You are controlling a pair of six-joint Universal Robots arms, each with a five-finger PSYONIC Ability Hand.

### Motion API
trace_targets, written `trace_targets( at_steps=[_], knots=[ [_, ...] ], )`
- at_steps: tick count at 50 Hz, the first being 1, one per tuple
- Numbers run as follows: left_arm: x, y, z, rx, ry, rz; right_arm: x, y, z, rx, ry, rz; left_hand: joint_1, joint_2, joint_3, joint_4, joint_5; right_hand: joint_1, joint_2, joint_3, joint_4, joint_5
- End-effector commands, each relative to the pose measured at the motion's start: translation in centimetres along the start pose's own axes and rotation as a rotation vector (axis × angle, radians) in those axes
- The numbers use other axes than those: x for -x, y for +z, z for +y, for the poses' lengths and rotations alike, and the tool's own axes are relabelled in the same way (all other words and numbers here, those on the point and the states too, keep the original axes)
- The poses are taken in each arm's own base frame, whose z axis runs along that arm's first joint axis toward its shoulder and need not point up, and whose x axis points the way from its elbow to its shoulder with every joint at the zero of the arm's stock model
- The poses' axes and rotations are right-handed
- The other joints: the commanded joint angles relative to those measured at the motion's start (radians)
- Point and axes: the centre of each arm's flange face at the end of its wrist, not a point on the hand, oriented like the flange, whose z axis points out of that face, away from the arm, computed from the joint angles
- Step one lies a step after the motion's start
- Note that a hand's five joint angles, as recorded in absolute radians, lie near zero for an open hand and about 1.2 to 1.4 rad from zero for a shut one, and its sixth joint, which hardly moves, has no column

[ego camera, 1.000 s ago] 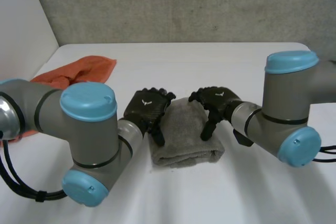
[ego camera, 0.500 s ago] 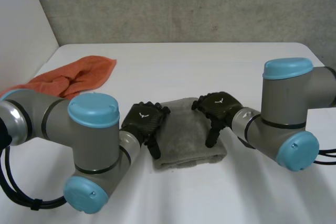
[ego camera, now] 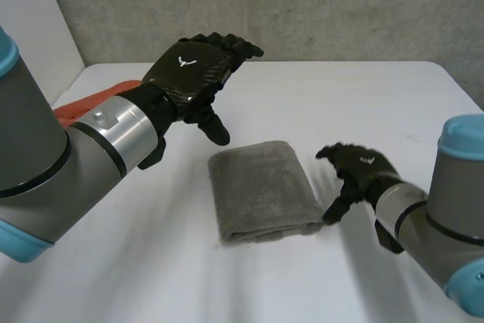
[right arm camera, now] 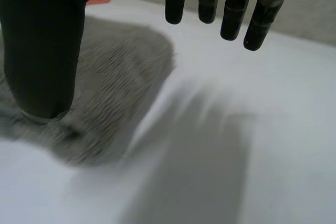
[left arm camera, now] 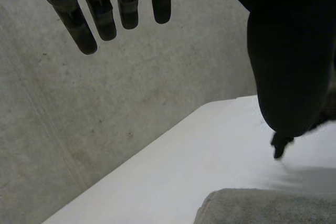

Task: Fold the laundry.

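Note:
A grey towel (ego camera: 261, 191) lies folded into a thick rectangle in the middle of the white table (ego camera: 355, 104). My left hand (ego camera: 193, 73) hovers high above the table, up and to the left of the towel, fingers straight and apart, holding nothing. My right hand (ego camera: 355, 175) is just off the towel's right edge, close to the table, fingers relaxed and empty. In the left wrist view my left hand's fingers (left arm camera: 100, 14) point at the wall, with the towel (left arm camera: 262, 207) below. In the right wrist view the towel (right arm camera: 121, 87) lies beside my right hand's thumb (right arm camera: 42, 51).
An orange cloth (ego camera: 91, 104) lies crumpled at the table's back left, partly behind my left forearm. A grey wall (ego camera: 302, 5) rises behind the table's far edge. My right arm's elbow (ego camera: 461, 209) stands at the front right.
Both hands have left the towel. The left one rose straight up; the right one drew away to the right and toward the front. The towel stays folded.

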Motion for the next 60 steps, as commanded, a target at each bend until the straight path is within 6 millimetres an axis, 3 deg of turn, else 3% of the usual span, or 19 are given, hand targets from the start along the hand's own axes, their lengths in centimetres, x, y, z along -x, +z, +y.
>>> trace_targets(
  at_steps=[1,15,28,31,32,33,34,41,46,49,50,56,60],
  knots=[
    [-0.1,0.0,0.7,0.021,-0.021,-0.003,0.8,1.9,2.7,0.041,0.067,-0.089,-0.018,-0.026,-0.031,-0.026,-0.047,0.083,0.064,0.07,0.051,0.04],
    [-0.3,0.1,1.7,0.049,-0.031,0.002,1.1,4.7,2.8,-0.008,0.116,-0.126,-0.018,-0.026,-0.031,-0.026,-0.047,0.336,0.316,0.322,0.304,0.293],
    [-0.1,0.1,2.0,0.057,-0.032,-0.002,2.5,5.0,3.3,0.001,0.101,-0.162,-0.018,-0.026,-0.031,-0.026,-0.047,0.359,0.34,0.346,0.328,0.317],
    [-0.1,0.2,2.1,0.06,-0.033,-0.003,2.5,5.0,3.3,0.001,0.101,-0.162,-0.018,-0.026,-0.031,-0.026,-0.047,0.657,0.638,0.644,0.626,0.615],
    [-0.1,0.2,2.1,0.06,-0.033,-0.003,2.5,5.1,3.3,0.002,0.1,-0.16,-0.018,-0.026,-0.031,-0.026,-0.047,0.804,0.785,0.791,0.772,0.761],
    [-0.1,0.3,2.2,0.061,-0.033,-0.003,2.4,5.3,3.4,0.002,0.094,-0.159,-0.018,-0.026,-0.031,-0.026,-0.047,1.163,1.144,1.15,1.131,1.12],
    [-0.1,0.3,2.2,0.061,-0.033,-0.003,2.4,5.5,3.4,0.002,0.091,-0.159,-0.018,-0.026,-0.031,-0.026,-0.047,1.201,1.181,1.187,1.169,1.158],
    [0.0,0.5,2.7,0.071,-0.035,-0.002,2.2,7.3,1.5,-0.058,0.043,-0.16,-0.018,-0.026,-0.031,-0.026,-0.047,1.201,1.181,1.187,1.169,1.158],
    [0.1,0.7,2.8,0.073,-0.034,-0.007,1.6,9.0,-1.8,-0.168,-0.083,-0.141,-0.018,-0.026,-0.031,-0.026,-0.047,1.201,1.181,1.187,1.169,1.158],
    [0.1,0.8,2.9,0.076,-0.035,-0.006,-0.1,10.5,-3.6,-0.221,-0.115,-0.1,-0.018,-0.026,-0.031,-0.026,-0.047,1.201,1.181,1.187,1.169,1.158],
    [0.1,0.8,2.9,0.075,-0.034,-0.006,-2.8,11.6,-4.8,-0.242,-0.117,-0.044,-0.018,-0.026,-0.031,-0.026,-0.047,1.201,1.181,1.187,1.169,1.158],
    [0.1,0.8,3.0,0.076,-0.035,-0.006,-9.4,15.1,-6.5,-0.255,-0.112,0.066,-0.018,-0.026,-0.031,-0.026,-0.047,1.201,1.181,1.187,1.169,1.158],
    [0.1,0.9,3.2,0.084,-0.038,-0.007,-17.8,17.5,-6.7,-0.249,-0.074,0.215,-0.018,-0.026,-0.031,-0.026,-0.047,1.201,1.181,1.187,1.169,1.158]
  ],
)
